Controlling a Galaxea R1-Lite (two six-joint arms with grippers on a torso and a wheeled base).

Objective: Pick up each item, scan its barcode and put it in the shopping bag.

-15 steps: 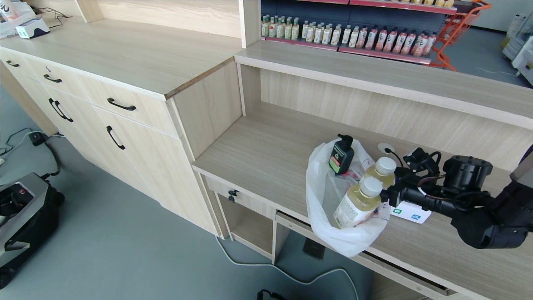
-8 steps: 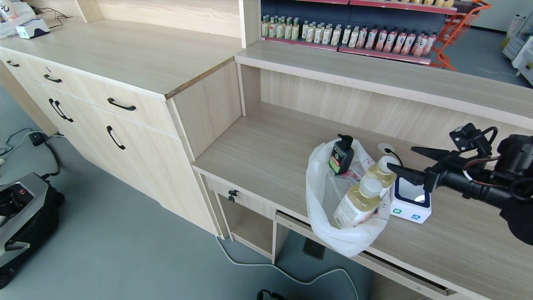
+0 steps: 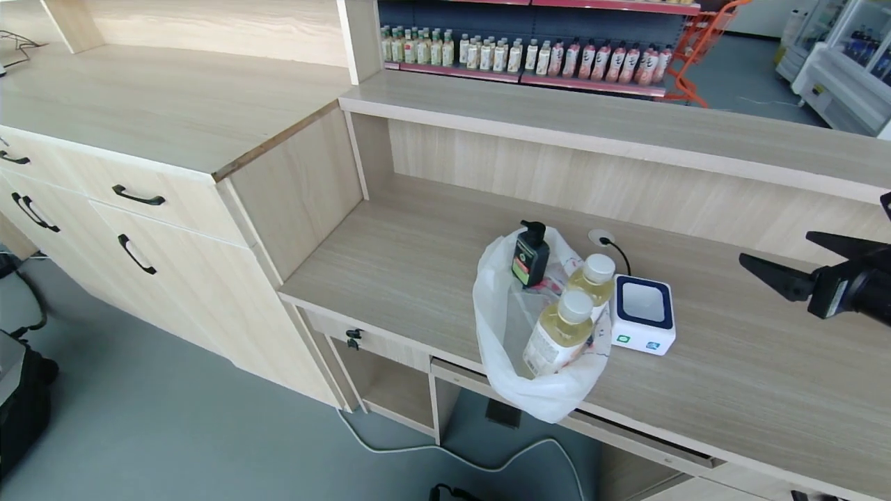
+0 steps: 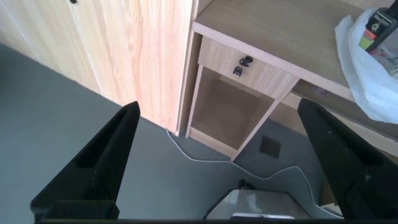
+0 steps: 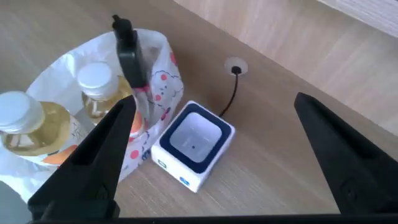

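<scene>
Head view: my right gripper (image 3: pixel 778 248) hangs over the counter (image 3: pixel 418 264), jaws spread wide and empty, well apart from the shopping bag (image 3: pixel 498 306). The bag holds two tea bottles (image 3: pixel 559 332) and a pump bottle (image 3: pixel 530 255), just beside the scanner (image 3: pixel 642 314).

Left wrist view: my left gripper (image 4: pixel 219 109) is wide open above the floor.

Right wrist view: the bag looks thin and floppy. I'd judge the full bottles heavy and slick, best gripped mid-body.
</scene>
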